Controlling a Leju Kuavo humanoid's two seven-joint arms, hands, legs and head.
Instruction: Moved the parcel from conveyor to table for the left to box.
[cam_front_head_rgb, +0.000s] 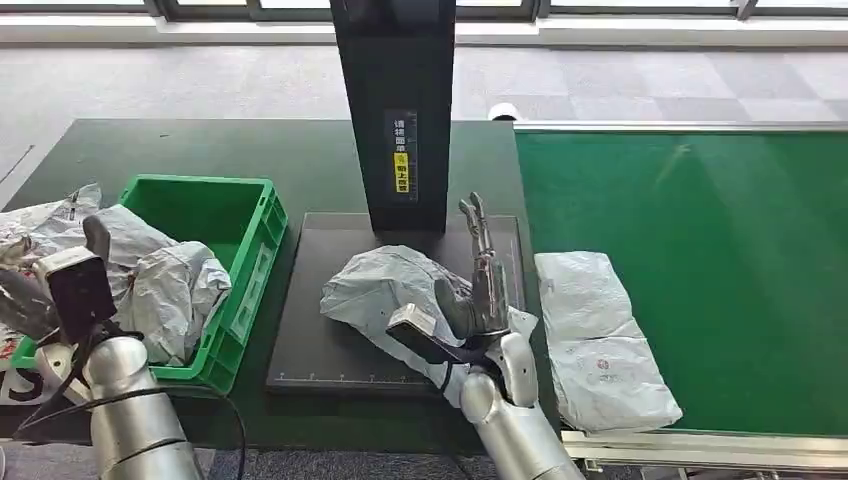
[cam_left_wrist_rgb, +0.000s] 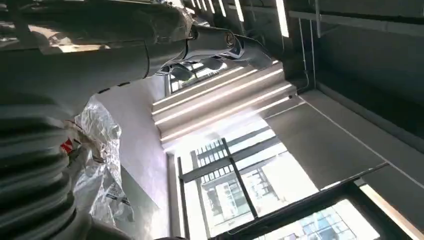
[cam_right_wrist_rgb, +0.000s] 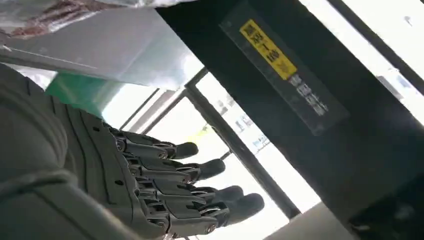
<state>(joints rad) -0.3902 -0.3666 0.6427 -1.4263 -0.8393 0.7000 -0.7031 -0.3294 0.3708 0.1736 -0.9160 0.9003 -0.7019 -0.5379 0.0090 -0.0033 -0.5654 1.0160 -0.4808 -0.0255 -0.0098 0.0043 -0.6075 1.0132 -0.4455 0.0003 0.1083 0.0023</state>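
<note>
One parcel (cam_front_head_rgb: 385, 290) lies on the black table plate (cam_front_head_rgb: 310, 345), left of the belt (cam_front_head_rgb: 700, 270), away from my left hand (its fingers I cannot tell), my right hand (cam_front_head_rgb: 480, 290) released beside it, fingers straight.

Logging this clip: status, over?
Right robot hand open beside grey parcel on black platform. Left robot hand unclear. Second parcel on conveyor.

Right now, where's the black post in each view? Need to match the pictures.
Head: black post at top centre, standing on the black plate behind the parcel.
Left wrist: not in it.
Right wrist: it runs diagonally across the upper right, beyond the right hand.
Shared landmark: the yellow label on the post, also in the right wrist view.
</note>
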